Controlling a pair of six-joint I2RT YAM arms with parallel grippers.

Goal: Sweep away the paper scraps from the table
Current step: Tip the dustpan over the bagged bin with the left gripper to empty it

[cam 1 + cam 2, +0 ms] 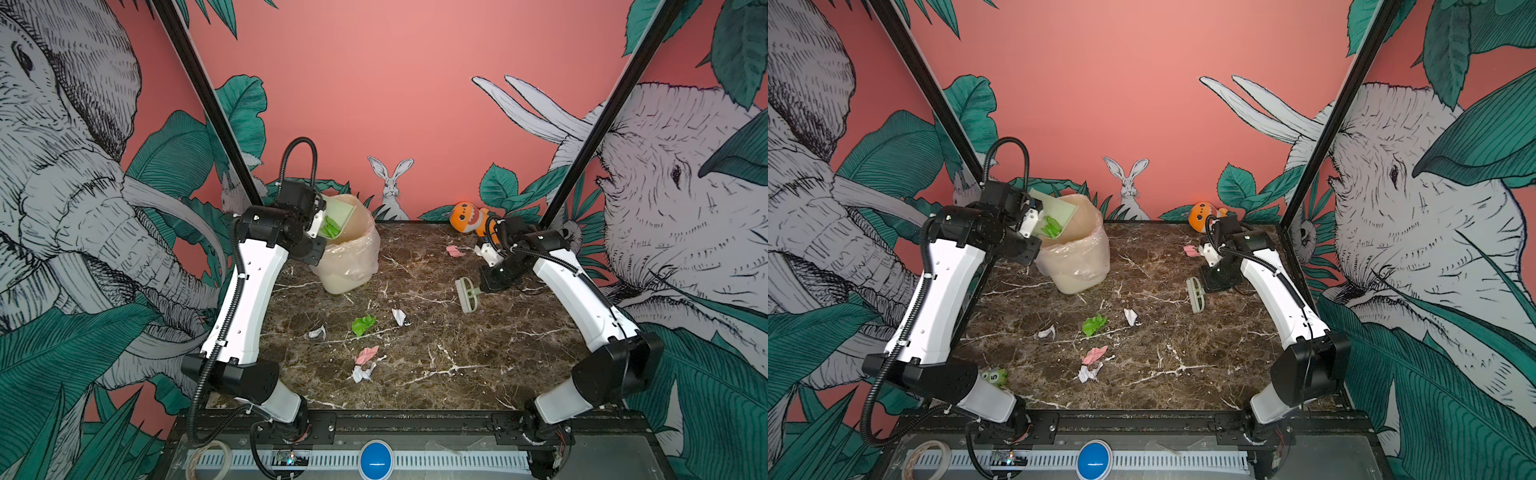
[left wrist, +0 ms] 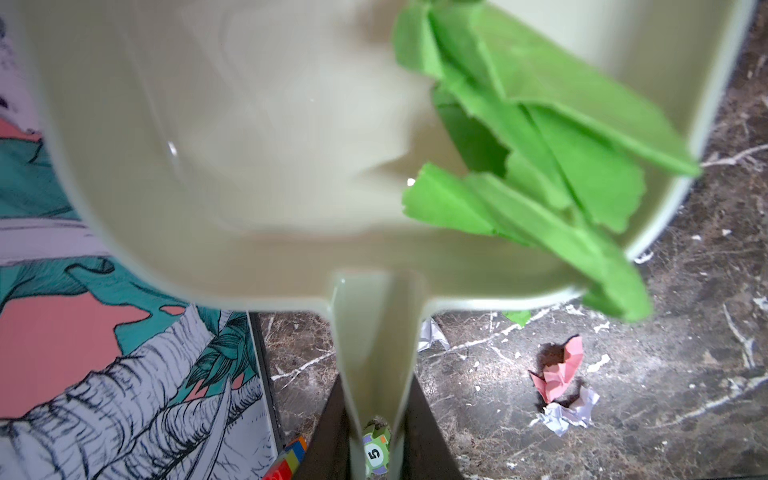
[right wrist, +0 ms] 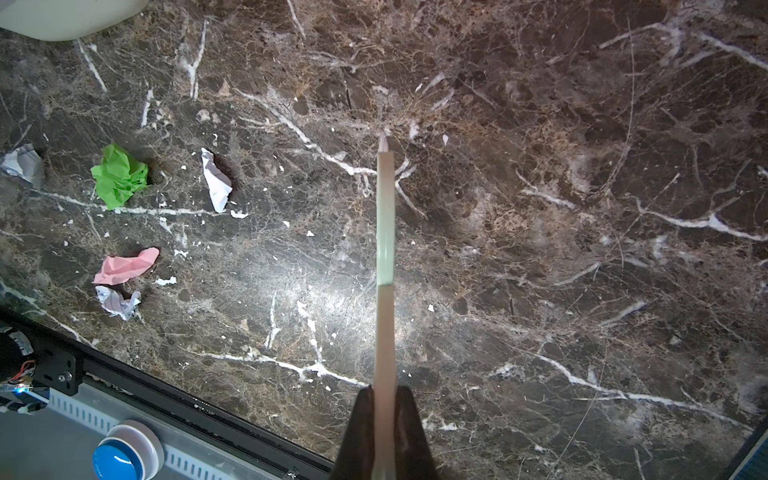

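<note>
- Over the bin (image 1: 357, 257), left gripper (image 2: 376, 419) clamps the tilted dustpan (image 2: 249, 145); green paper scraps (image 2: 540, 166) overhang its rim and may fall outside.
- On the table (image 3: 540, 249), more paper scraps lie loose; right gripper (image 3: 384, 419), closed on the brush (image 3: 385, 232), could scatter them.

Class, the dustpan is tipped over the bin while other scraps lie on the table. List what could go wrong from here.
1. The bright green paper scraps hang over the side rim of the pale green plastic dustpan in the left pincer; they may slide past the bag-lined beige bin onto the dark marble table.
2. The pink paper scrap beside the right arm could be missed or knocked away.
</note>
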